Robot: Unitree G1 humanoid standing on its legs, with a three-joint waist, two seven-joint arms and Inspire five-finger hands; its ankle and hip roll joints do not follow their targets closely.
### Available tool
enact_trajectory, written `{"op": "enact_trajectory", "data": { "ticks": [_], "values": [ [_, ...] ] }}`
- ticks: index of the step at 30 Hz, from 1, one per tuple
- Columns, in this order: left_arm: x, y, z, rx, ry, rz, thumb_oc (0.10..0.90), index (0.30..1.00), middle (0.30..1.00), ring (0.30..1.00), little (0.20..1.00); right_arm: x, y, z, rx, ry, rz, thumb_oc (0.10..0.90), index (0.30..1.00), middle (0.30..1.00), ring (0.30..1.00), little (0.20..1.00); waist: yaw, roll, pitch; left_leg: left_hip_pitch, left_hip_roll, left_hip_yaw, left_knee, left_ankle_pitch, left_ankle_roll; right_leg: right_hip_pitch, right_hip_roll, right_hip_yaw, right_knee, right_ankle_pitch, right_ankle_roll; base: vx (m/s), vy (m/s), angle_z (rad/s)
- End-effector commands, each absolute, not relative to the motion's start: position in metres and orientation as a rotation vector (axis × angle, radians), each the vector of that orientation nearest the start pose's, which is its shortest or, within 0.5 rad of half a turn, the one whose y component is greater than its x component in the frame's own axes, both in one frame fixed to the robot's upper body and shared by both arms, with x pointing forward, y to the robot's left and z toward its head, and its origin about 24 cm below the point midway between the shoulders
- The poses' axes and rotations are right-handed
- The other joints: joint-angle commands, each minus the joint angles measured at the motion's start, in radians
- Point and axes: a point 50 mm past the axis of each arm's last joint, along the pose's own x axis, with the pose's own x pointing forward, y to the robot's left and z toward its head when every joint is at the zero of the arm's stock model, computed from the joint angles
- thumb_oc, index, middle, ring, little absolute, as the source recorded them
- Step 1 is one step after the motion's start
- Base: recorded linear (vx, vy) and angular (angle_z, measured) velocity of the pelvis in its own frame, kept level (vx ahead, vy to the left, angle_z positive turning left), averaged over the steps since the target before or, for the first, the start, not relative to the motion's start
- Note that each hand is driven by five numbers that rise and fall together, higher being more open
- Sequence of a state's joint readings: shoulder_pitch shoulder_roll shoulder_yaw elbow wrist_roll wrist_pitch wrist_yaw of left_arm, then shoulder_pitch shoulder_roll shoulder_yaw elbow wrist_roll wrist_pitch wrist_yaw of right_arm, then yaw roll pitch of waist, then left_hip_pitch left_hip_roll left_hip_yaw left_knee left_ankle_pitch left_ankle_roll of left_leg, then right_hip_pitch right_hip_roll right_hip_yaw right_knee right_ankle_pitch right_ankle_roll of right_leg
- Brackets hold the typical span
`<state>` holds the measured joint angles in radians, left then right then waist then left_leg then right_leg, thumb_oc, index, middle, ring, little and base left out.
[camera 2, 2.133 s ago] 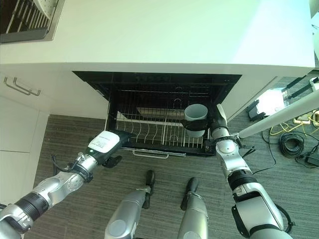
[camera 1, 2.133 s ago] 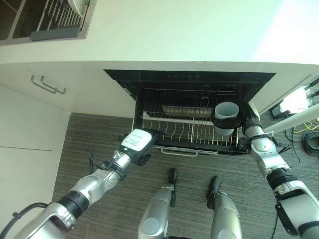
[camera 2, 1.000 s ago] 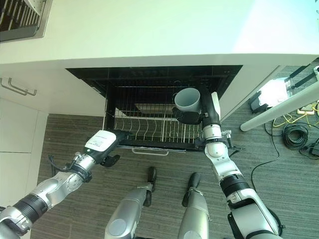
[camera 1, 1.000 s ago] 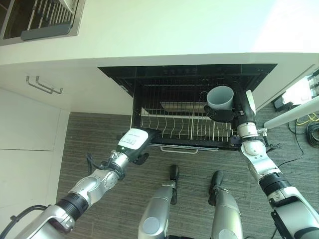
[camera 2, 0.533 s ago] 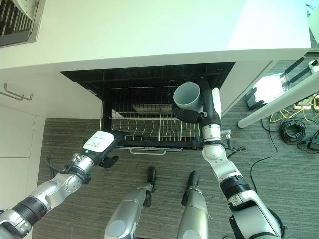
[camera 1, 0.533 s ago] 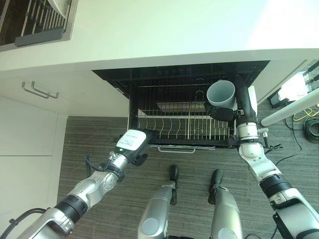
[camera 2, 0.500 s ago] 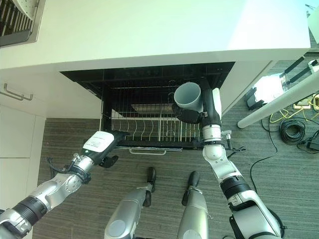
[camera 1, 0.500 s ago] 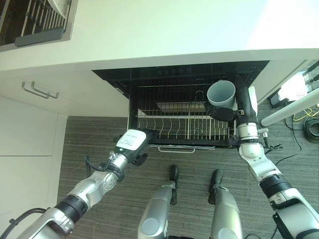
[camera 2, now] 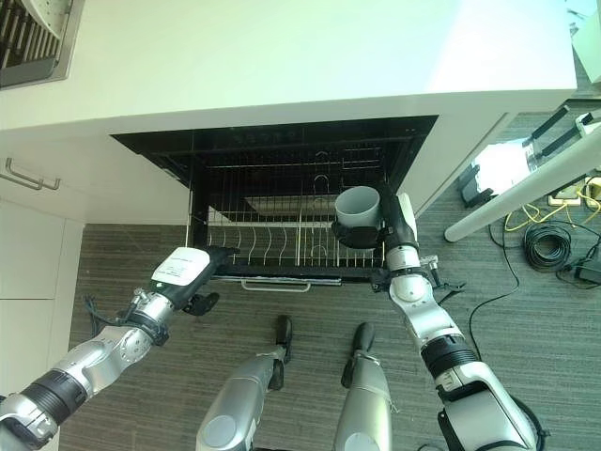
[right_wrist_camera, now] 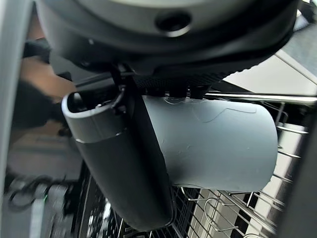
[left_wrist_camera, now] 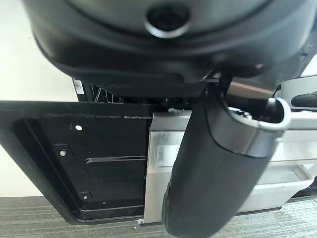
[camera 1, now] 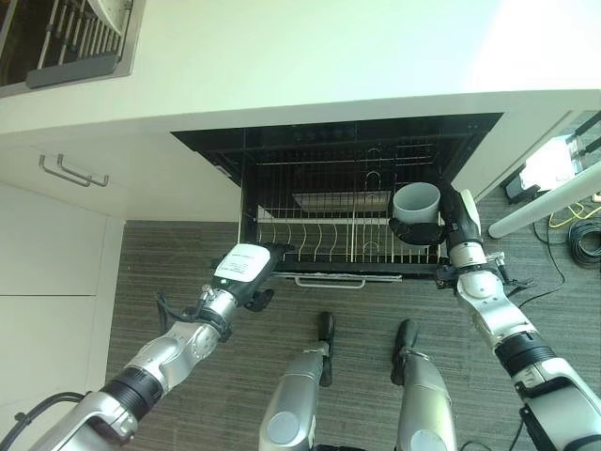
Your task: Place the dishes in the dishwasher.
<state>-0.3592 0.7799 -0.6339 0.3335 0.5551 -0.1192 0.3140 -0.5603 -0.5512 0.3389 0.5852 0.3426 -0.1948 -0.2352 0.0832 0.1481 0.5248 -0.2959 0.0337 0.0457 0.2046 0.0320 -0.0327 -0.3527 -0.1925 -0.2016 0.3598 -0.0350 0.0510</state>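
The dishwasher (camera 1: 329, 155) stands open under the white counter, with its wire rack (camera 1: 319, 246) pulled out over the floor. A grey cup (camera 1: 416, 202) is mouth up at the rack's right end, and my right hand (camera 1: 457, 218) is open around it. In the right wrist view the thumb (right_wrist_camera: 124, 163) lies along the cup's wall (right_wrist_camera: 218, 144), with rack tines below. My left hand (camera 1: 246, 271) is at the rack's front left corner, its white-covered back facing up.
The rack's front handle (camera 1: 336, 281) juts toward me. White cabinet doors with a bar handle (camera 1: 73, 171) are at the left. A sink with a drying rack (camera 1: 66, 38) is set in the counter (camera 1: 329, 47). Cables (camera 2: 549, 246) and a white pole (camera 2: 526, 183) lie at the right.
My right hand has opened around the cup at the rack's right end. The cup is now more upright. The left hand has stayed put.
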Motion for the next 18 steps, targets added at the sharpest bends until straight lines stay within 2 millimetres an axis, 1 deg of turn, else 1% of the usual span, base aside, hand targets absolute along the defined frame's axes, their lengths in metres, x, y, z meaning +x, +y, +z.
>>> {"op": "enact_trajectory", "data": {
  "ticks": [1, 2, 3, 4, 5, 7, 8, 9, 10, 12, 14, 15, 16, 17, 18],
  "values": [
    [0.296, 0.205, 0.084, 1.42, -0.369, -0.249, 0.8, 0.9, 0.9, 0.9, 0.9, 0.346, -0.217, 0.09, -0.111, -0.036, -0.056, 0.8, 0.9, 0.9, 0.9, 0.9, -0.007, -0.002, -0.005, -0.013, 0.011, -0.03, 0.095, -0.167, 0.027, 0.021, -0.021, 0.053, -0.007, -0.07, 0.099, 0.0, 0.0, 0.0],
    [0.296, 0.206, 0.085, 1.421, -0.366, -0.25, 0.8, 0.9, 0.9, 0.9, 0.9, 0.345, -0.217, 0.077, 0.035, 0.073, -0.039, 0.8, 0.9, 0.9, 0.9, 0.9, -0.007, -0.006, -0.005, -0.008, 0.008, -0.028, 0.095, -0.173, 0.028, 0.023, -0.022, 0.055, -0.002, -0.079, 0.1, 0.0, 0.0, 0.0],
    [0.298, 0.206, 0.088, 1.423, -0.368, -0.248, 0.8, 0.9, 0.9, 0.9, 0.9, 0.342, -0.216, 0.061, 0.106, 0.189, -0.042, 0.8, 0.9, 0.9, 0.9, 0.9, -0.006, -0.005, -0.005, -0.013, 0.01, -0.026, 0.095, -0.168, 0.028, 0.022, -0.018, 0.053, -0.009, -0.072, 0.096, 0.0, 0.0, 0.0],
    [0.298, 0.205, 0.088, 1.423, -0.368, -0.249, 0.8, 0.9, 0.9, 0.9, 0.9, 0.342, -0.217, 0.057, 0.084, 0.206, -0.038, 0.8, 0.9, 0.9, 0.9, 0.9, -0.005, -0.006, -0.005, -0.012, 0.011, -0.024, 0.095, -0.168, 0.028, 0.025, -0.018, 0.051, -0.011, -0.072, 0.096, 0.0, 0.0, 0.0],
    [0.298, 0.204, 0.089, 1.425, -0.37, -0.251, 0.8, 0.9, 0.9, 0.9, 0.9, 0.341, -0.219, 0.051, 0.013, 0.219, -0.038, 0.8, 0.9, 0.9, 0.9, 0.9, -0.002, -0.005, -0.005, -0.012, 0.014, -0.02, 0.095, -0.167, 0.027, 0.03, -0.017, 0.048, -0.018, -0.069, 0.095, 0.0, 0.0, 0.0],
    [0.299, 0.204, 0.09, 1.428, -0.375, -0.256, 0.8, 0.9, 0.9, 0.9, 0.9, 0.342, -0.223, 0.049, -0.097, 0.23, -0.061, 0.8, 0.9, 0.9, 0.9, 0.9, 0.002, -0.006, -0.005, -0.012, 0.014, -0.021, 0.095, -0.166, 0.027, 0.031, -0.016, 0.047, -0.021, -0.066, 0.095, 0.0, -0.016, 0.0],
    [0.301, 0.204, 0.092, 1.432, -0.378, -0.26, 0.8, 0.9, 0.9, 0.9, 0.9, 0.343, -0.231, 0.052, -0.244, 0.229, -0.109, 0.8, 0.9, 0.9, 0.9, 0.9, 0.003, -0.006, -0.005, -0.015, 0.013, -0.02, 0.095, -0.163, 0.027, 0.026, -0.018, 0.045, -0.016, -0.064, 0.095, 0.01, -0.032, 0.03],
    [0.301, 0.203, 0.093, 1.435, -0.378, -0.266, 0.8, 0.9, 0.9, 0.9, 0.9, 0.344, -0.236, 0.056, -0.326, 0.209, -0.126, 0.8, 0.9, 0.9, 0.9, 0.9, 0.005, -0.008, -0.005, -0.011, 0.01, -0.02, 0.095, -0.167, 0.03, 0.028, -0.02, 0.046, -0.01, -0.07, 0.095, 0.0, -0.051, 0.07],
    [0.301, 0.203, 0.095, 1.442, -0.381, -0.27, 0.8, 0.9, 0.9, 0.9, 0.9, 0.35, -0.242, 0.079, -0.568, 0.061, -0.181, 0.8, 0.9, 0.9, 0.9, 0.9, 0.01, -0.01, -0.005, -0.018, 0.01, -0.024, 0.095, -0.159, 0.032, 0.023, -0.015, 0.044, -0.011, -0.062, 0.092, 0.0, -0.044, 0.08],
    [0.303, 0.203, 0.096, 1.442, -0.384, -0.264, 0.8, 0.9, 0.9, 0.9, 0.9, 0.359, -0.239, 0.105, -0.713, -0.028, -0.181, 0.8, 0.9, 0.9, 0.9, 0.9, 0.013, -0.011, -0.005, -0.027, 0.005, -0.025, 0.095, -0.157, 0.034, 0.011, -0.013, 0.046, -0.005, -0.064, 0.093, -0.04, -0.01, 0.12],
    [0.303, 0.202, 0.096, 1.443, -0.387, -0.268, 0.8, 0.9, 0.9, 0.9, 0.9, 0.361, -0.235, 0.114, -0.831, -0.087, -0.173, 0.8, 0.9, 0.9, 0.9, 0.9, 0.015, -0.008, -0.005, -0.03, 0.003, -0.027, 0.095, -0.157, 0.035, 0.006, -0.013, 0.046, -0.001, -0.066, 0.094, -0.02, 0.006, 0.05],
    [0.303, 0.202, 0.097, 1.443, -0.391, -0.27, 0.8, 0.9, 0.9, 0.9, 0.9, 0.361, -0.231, 0.123, -0.936, -0.17, -0.176, 0.8, 0.9, 0.9, 0.9, 0.9, 0.018, -0.008, -0.005, -0.034, 0.001, -0.029, 0.095, -0.157, 0.037, 0.003, -0.015, 0.045, 0.002, -0.067, 0.096, 0.0, 0.0, 0.0],
    [0.302, 0.201, 0.097, 1.441, -0.404, -0.279, 0.8, 0.9, 0.9, 0.9, 0.9, 0.363, -0.224, 0.137, -1.036, -0.295, -0.183, 0.8, 0.9, 0.9, 0.9, 0.9, 0.027, -0.005, -0.005, -0.035, -0.004, -0.033, 0.095, -0.159, 0.039, 0.006, -0.019, 0.041, -0.001, -0.069, 0.099, 0.0, 0.0, 0.0],
    [0.302, 0.201, 0.097, 1.441, -0.405, -0.279, 0.8, 0.9, 0.9, 0.9, 0.9, 0.363, -0.224, 0.138, -1.038, -0.299, -0.184, 0.8, 0.9, 0.9, 0.9, 0.9, 0.027, -0.005, -0.005, -0.035, -0.004, -0.034, 0.095, -0.159, 0.039, 0.006, -0.02, 0.04, -0.001, -0.069, 0.099, -0.03, -0.014, -0.01],
    [0.303, 0.199, 0.097, 1.44, -0.414, -0.284, 0.8, 0.9, 0.9, 0.9, 0.9, 0.364, -0.221, 0.143, -1.032, -0.345, -0.195, 0.8, 0.9, 0.9, 0.9, 0.9, 0.033, -0.001, -0.005, -0.039, -0.006, -0.036, 0.095, -0.159, 0.039, 0.004, -0.022, 0.038, 0.0, -0.069, 0.1, 0.0, 0.0, 0.0]
  ]
}}
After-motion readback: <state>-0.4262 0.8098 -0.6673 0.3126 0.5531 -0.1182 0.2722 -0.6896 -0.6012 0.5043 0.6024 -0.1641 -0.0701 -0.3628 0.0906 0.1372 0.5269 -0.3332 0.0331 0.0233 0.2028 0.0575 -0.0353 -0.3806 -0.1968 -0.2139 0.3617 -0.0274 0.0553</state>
